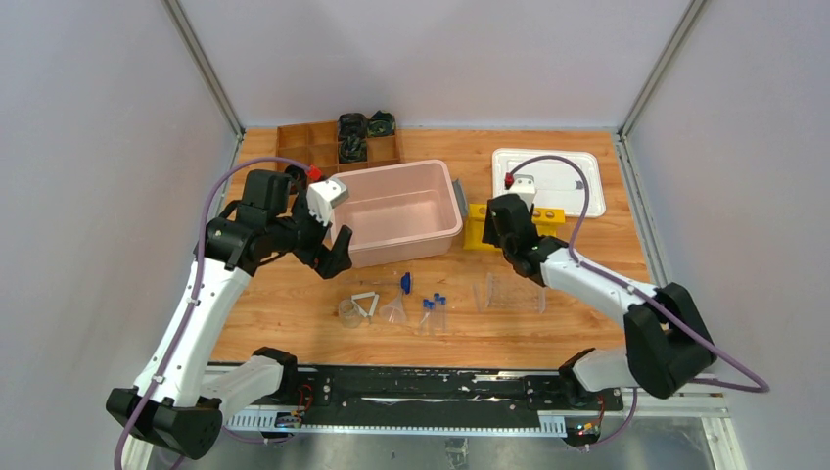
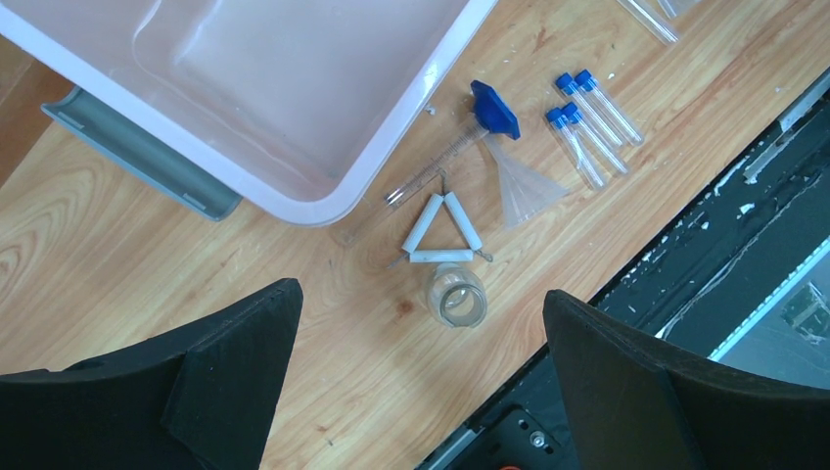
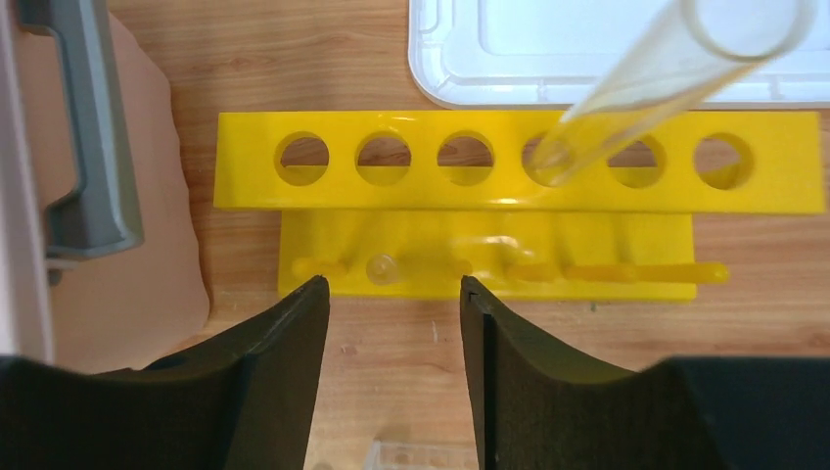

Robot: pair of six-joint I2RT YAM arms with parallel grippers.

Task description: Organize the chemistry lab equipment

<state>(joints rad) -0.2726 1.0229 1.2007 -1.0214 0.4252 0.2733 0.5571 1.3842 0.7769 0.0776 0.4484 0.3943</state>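
Glassware lies grouped on the table (image 2: 117,255) toward its near edge. There is one beaker (image 2: 458,299), one wire triangle (image 2: 442,230) touching it, one funnel (image 2: 524,181), one blue-based measuring cylinder and four blue-capped tubes (image 2: 587,122) lying side by side. Fine marks run along the cylinder, too small to read. One clear tray (image 1: 514,294) sits just right of the tubes.

One yellow rack (image 3: 421,196) stands on the right half of the table, just before a white lid (image 3: 587,59). Its top bar has six holes. One uncapped clear tube (image 3: 646,88) leans in the fourth hole from the left, as the right wrist sees it.

The right claw (image 3: 391,294) hangs over the rack's near side, fingers apart, pinching nothing. The left claw (image 2: 421,294) is spread wide and empty above the beaker and triangle.

One pink bin (image 1: 411,240) fills the table's middle, its near left corner close to the left claw. The one lid lies toward the far right corner. One brown box (image 1: 303,142) with dark items sits at the far edge.
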